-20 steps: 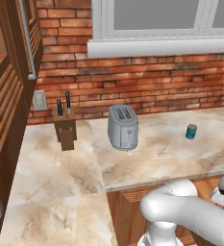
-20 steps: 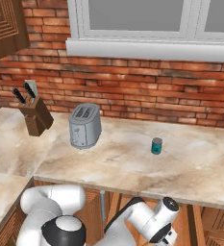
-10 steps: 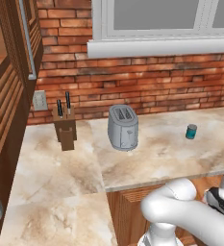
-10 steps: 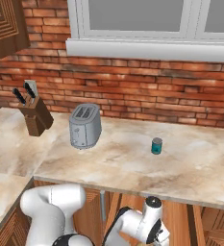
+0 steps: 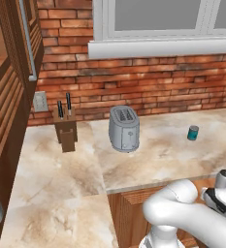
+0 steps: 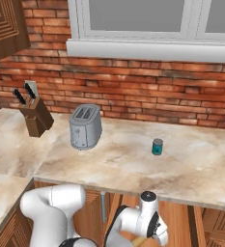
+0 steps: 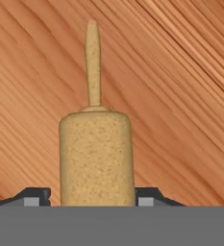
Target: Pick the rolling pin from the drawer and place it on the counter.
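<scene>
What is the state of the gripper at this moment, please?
Gripper: open around the rolling pin, one fingertip on each side of it, above the drawer floor.

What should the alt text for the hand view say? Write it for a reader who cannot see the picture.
A light tan rolling pin stands between the two dark tips of the claw, one tip on each side of its thick body. Its thin handle points away toward the top of the view. Behind it lies the reddish-brown wood grain of the drawer.
</scene>
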